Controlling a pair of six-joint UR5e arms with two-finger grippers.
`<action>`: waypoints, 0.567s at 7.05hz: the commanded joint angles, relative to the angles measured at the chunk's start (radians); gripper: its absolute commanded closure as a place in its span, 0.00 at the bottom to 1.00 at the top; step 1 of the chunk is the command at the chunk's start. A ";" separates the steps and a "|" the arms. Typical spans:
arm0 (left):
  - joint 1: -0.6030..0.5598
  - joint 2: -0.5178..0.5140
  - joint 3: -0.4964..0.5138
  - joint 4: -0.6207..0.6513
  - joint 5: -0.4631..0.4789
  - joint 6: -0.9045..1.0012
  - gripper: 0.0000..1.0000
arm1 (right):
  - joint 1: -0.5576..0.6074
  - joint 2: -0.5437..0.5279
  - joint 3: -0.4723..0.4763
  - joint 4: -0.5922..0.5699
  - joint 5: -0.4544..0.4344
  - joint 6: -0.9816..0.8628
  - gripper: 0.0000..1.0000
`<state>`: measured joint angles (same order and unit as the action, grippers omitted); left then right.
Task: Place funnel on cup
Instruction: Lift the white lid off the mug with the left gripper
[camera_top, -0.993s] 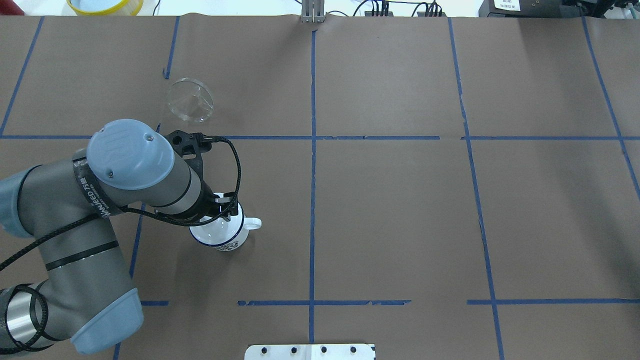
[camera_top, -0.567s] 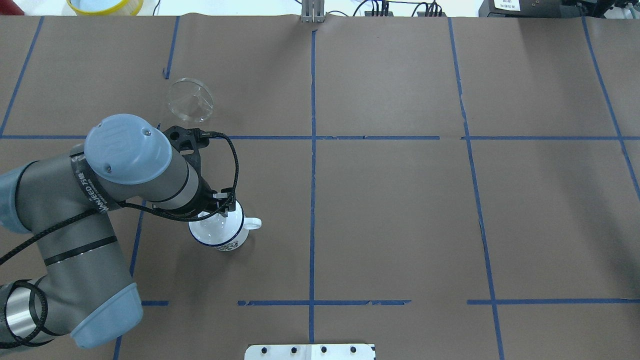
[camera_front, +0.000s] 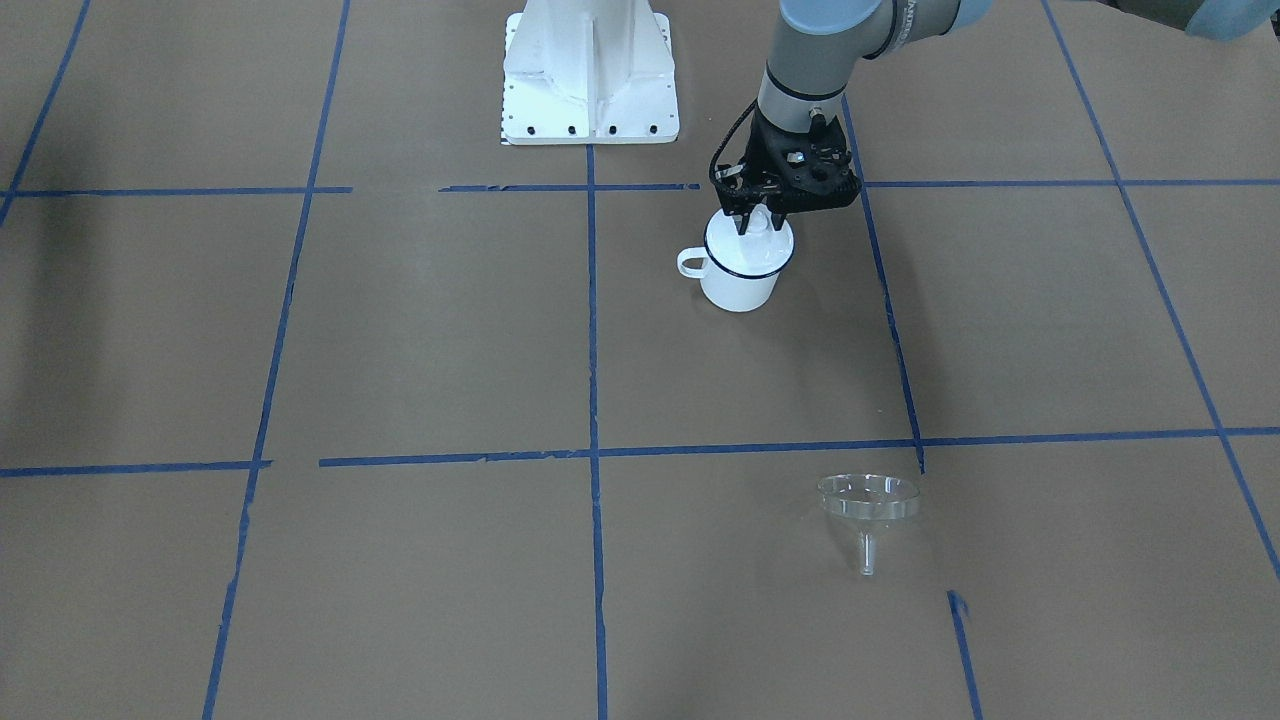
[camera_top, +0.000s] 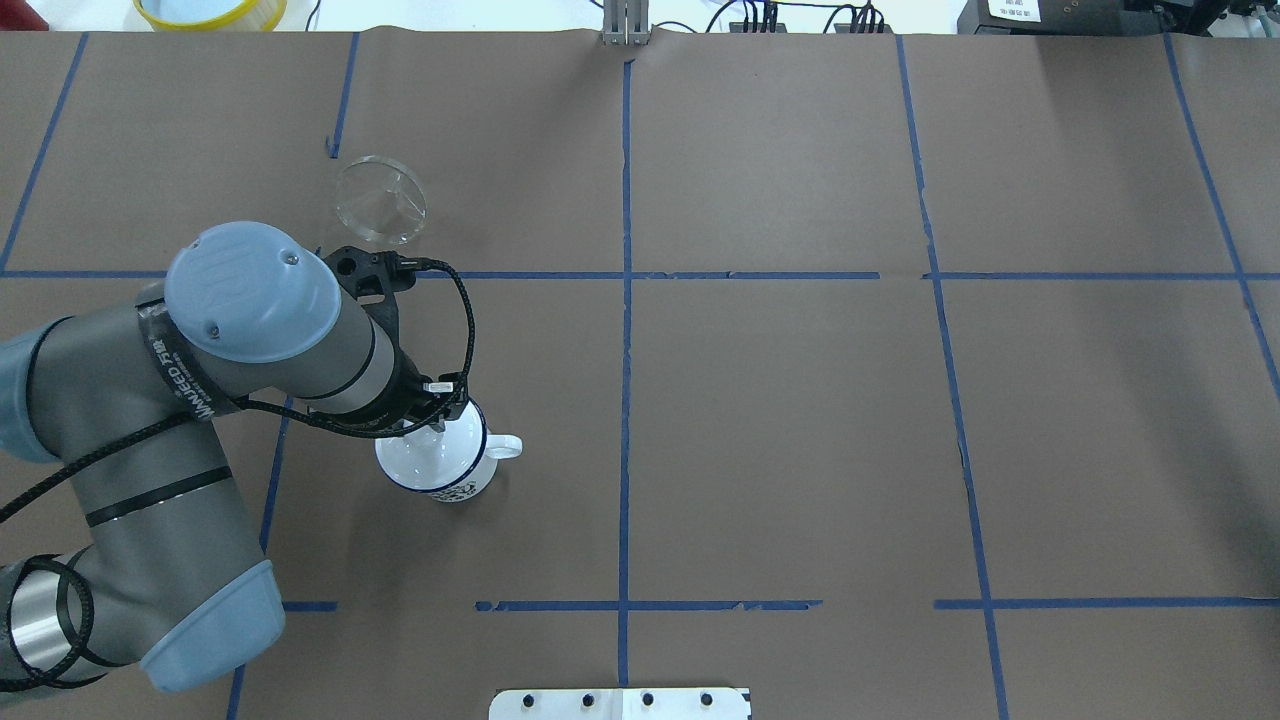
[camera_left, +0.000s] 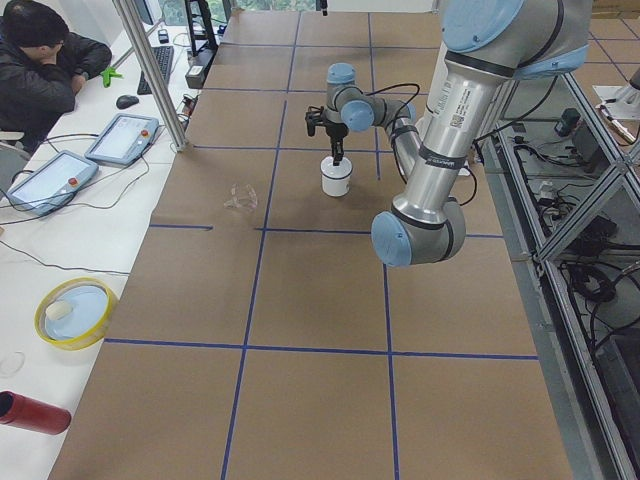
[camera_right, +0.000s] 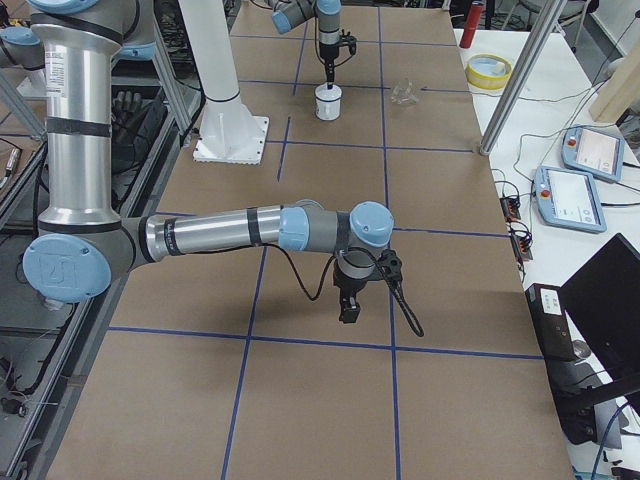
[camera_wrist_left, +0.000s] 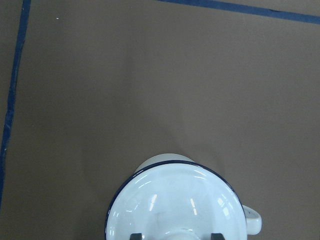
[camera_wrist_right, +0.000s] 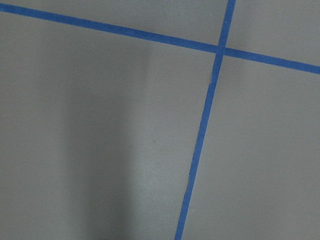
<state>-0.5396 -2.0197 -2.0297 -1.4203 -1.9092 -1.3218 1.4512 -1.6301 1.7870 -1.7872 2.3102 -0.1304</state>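
1. The funnel (camera_top: 380, 200) lies tipped on the far left of the table (camera_top: 800, 420), just beyond a blue tape line (camera_top: 760, 275). Nothing touches it, and it is well apart from the cup. Its stem seems to point away from the robot.
2. The cup (camera_front: 740, 280) stands upright on the left side, nearer the robot, with its handle turned toward the table's middle. A white domed lid (camera_wrist_left: 175, 200) covers its mouth, so the funnel has nowhere to seat yet.
3. The left gripper (camera_front: 762, 218) hangs straight down over the cup. I judge it is there because the lid has to come off first.
4. In the wrist view its fingertips (camera_wrist_left: 135, 235) stand spread, one on each side of the lid's knob (camera_wrist_left: 182, 233). A sliver of gap shows on each side, so it straddles the knob without pinching it.
5. The task looks early: the lid needs clearing, and only then can the funnel be fetched and set stem-down in the cup.
6. The right gripper (camera_right: 347, 305) hangs over bare table toward the right end, far from both things, probably parked out of the way. Only a side camera shows it, so I cannot tell whether its fingers are spread or pressed together.
7. The lid should lift straight up, or the light cup may drag or tip. The clear funnel looks slippery and could roll when it is gripped.
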 joint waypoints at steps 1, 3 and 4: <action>0.000 -0.002 -0.007 0.009 -0.001 -0.002 1.00 | 0.000 -0.001 0.000 0.000 0.000 0.000 0.00; -0.063 -0.019 -0.081 0.122 -0.008 0.003 1.00 | 0.000 0.000 0.000 0.000 0.000 0.000 0.00; -0.147 -0.023 -0.119 0.176 -0.008 0.044 1.00 | 0.000 -0.001 0.000 0.000 0.000 0.000 0.00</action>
<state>-0.6101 -2.0367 -2.1025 -1.3098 -1.9156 -1.3096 1.4512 -1.6302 1.7871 -1.7871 2.3102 -0.1304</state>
